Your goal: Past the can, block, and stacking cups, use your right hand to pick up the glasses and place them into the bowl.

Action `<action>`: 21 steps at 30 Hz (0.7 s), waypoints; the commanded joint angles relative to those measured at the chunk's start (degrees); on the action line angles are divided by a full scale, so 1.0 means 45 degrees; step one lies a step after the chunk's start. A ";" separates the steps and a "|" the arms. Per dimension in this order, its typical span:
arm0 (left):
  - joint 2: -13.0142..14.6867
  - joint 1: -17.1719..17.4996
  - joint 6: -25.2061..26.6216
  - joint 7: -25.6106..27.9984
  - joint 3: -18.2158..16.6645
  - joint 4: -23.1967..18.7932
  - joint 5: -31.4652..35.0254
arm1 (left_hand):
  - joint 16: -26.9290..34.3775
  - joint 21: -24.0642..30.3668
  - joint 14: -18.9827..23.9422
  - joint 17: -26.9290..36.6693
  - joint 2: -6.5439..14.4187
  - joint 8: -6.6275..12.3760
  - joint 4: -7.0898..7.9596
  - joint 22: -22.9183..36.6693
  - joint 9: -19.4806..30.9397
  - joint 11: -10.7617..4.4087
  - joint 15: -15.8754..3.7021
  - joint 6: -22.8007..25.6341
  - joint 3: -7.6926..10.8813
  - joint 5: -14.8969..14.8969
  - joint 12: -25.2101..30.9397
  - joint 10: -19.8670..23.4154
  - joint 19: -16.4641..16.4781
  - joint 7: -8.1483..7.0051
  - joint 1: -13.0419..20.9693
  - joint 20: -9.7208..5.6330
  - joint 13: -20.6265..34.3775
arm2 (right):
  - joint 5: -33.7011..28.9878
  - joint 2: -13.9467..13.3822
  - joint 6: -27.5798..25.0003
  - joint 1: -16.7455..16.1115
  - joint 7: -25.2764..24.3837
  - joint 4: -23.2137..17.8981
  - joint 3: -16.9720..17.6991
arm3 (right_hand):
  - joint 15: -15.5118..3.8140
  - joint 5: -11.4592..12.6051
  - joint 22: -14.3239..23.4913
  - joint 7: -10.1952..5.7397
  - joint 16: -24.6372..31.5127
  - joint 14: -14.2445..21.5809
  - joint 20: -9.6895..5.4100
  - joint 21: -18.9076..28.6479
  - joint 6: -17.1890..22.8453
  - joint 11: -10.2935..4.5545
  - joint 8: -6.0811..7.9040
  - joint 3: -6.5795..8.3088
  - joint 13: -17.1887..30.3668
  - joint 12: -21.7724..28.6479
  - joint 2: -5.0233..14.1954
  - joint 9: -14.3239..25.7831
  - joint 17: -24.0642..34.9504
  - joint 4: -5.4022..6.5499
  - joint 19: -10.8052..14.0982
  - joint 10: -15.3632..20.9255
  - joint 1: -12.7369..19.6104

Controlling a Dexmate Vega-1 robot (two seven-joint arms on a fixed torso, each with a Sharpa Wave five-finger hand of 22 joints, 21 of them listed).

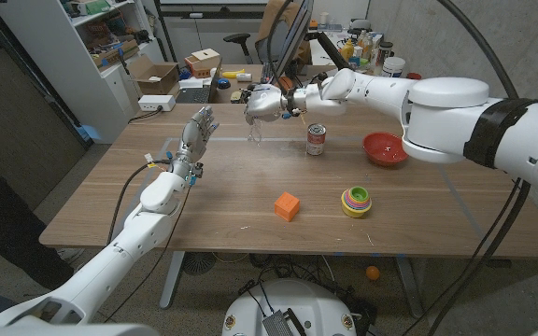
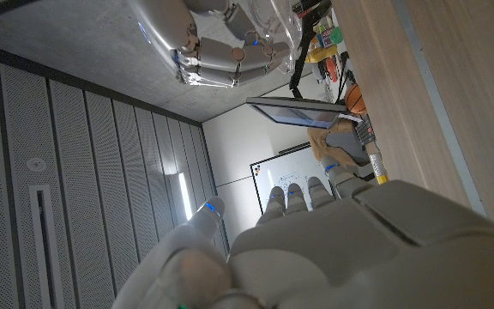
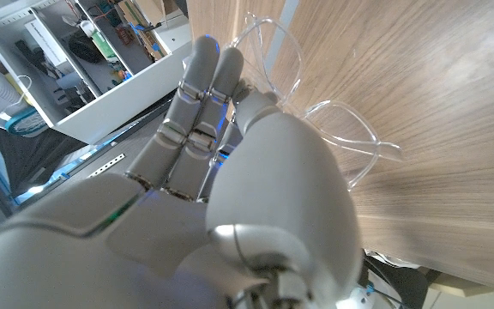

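The right arm, bulky and white, filled the right side of the head view nearest the camera, reaching toward the upper middle of the frame; below it the wooden table spanned the centre of the picture; the left arm rose from the lower left corner, its left hand held up above the table at centre left, fingers apart and gripping nothing.

The right hand hung in the upper middle of the frame, clear of the tabletop, its fingers curled round the glasses; in the right wrist view the clear frame showed just beyond the fingers, pinched at one end with the lenses dangling free over the wood.

The red bowl sat at right of centre, well apart from the hand; the can stood between hand and bowl; the stacking cups and the orange block lay lower in the frame.

The pickup looked done and the carry was in hand; the next move called for travelling rightward over the can, high enough to clear it, then lowering over the bowl and releasing.
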 commanded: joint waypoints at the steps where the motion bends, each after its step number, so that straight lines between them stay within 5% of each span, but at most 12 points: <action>1: 0.0122 0.0210 0.0054 0.0056 -0.0080 -0.0259 -0.0006 | -0.0055 -0.0033 -0.0011 0.0024 0.1452 -0.0017 0.0004 0.0031 0.0020 0.0042 0.0014 0.0069 -0.0056 0.0092 -0.0019 0.0048 0.0123 0.0034 0.0050 0.0068 0.0051 | 0.1491 -0.0531 0.0157 0.0098 0.1453 -0.0365 0.1202 | -0.1417 0.0056 -0.0025 0.0046 -0.0020 0.1063 -0.1270 0.0148 0.0095 0.0196 -0.0029 -0.0014 0.0315 0.0129 0.0032 0.0064 0.0081 -0.0009 -0.0031 0.0418 0.0207; 9: 0.0117 0.0207 -0.0044 -0.0038 -0.0098 -0.0208 -0.0028 | -0.0058 -0.0045 -0.0015 0.0024 0.1451 -0.0017 0.0004 0.0032 0.0020 0.0034 0.0015 0.0072 -0.0059 0.0093 -0.0023 0.0041 0.0121 0.0028 0.0050 0.0070 0.0051 | 0.2001 -0.1475 0.0226 0.0050 0.3264 -0.2058 0.2032 | -0.1398 0.0060 -0.0108 0.0024 -0.0172 0.0964 -0.1281 0.0280 0.0097 0.0140 -0.0057 -0.0024 0.0373 0.0109 0.0020 0.0072 0.0131 -0.0001 -0.0114 0.0351 0.0202; 21: 0.0138 0.0143 -0.0074 -0.0159 -0.0105 -0.0139 -0.0050 | -0.0056 -0.0059 -0.0010 0.0024 0.1451 -0.0016 0.0003 0.0032 0.0020 0.0035 0.0019 0.0076 -0.0061 0.0095 -0.0023 0.0042 0.0127 0.0024 0.0051 0.0062 0.0051 | 0.1478 -0.2956 -0.1562 -0.0633 0.4885 -0.4624 0.3363 | -0.1396 0.0071 -0.0233 0.0049 -0.0306 0.0955 -0.1275 0.0455 0.0083 0.0204 -0.0100 -0.0018 0.0404 0.0086 0.0052 0.0085 0.0222 0.0006 -0.0218 0.0355 0.0220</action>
